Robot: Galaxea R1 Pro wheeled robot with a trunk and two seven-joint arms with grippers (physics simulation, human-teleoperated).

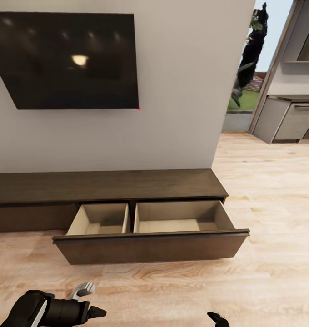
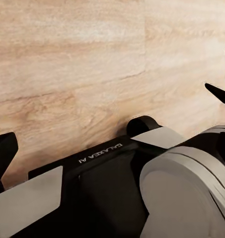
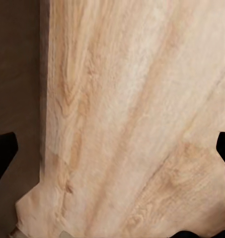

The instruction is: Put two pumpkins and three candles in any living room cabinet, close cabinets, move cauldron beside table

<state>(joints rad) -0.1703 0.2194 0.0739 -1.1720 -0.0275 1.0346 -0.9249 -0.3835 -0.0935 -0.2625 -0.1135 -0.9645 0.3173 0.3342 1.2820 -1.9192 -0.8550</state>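
- My left gripper (image 1: pixel 96 312) hung low over the floor (image 1: pixel 272 190) at the head view's bottom edge; its wrist view showed one dark fingertip at each side with planks and my own body between, so I judged the jaws spread and holding nothing.
- Above, the TV (image 1: pixel 66 59) hung on the wall over the cabinet (image 1: pixel 104 185).
- The cabinet's drawer (image 1: pixel 150 245) stood pulled out, and both beige compartments looked empty as far as I could see in.
- My right gripper (image 3: pixel 112 144) had black tips wide apart over floorboards, carrying nothing.
- To me the job looked barely begun: pumpkins, candles and cauldron all remained to fetch, and the drawer needed shutting afterwards.
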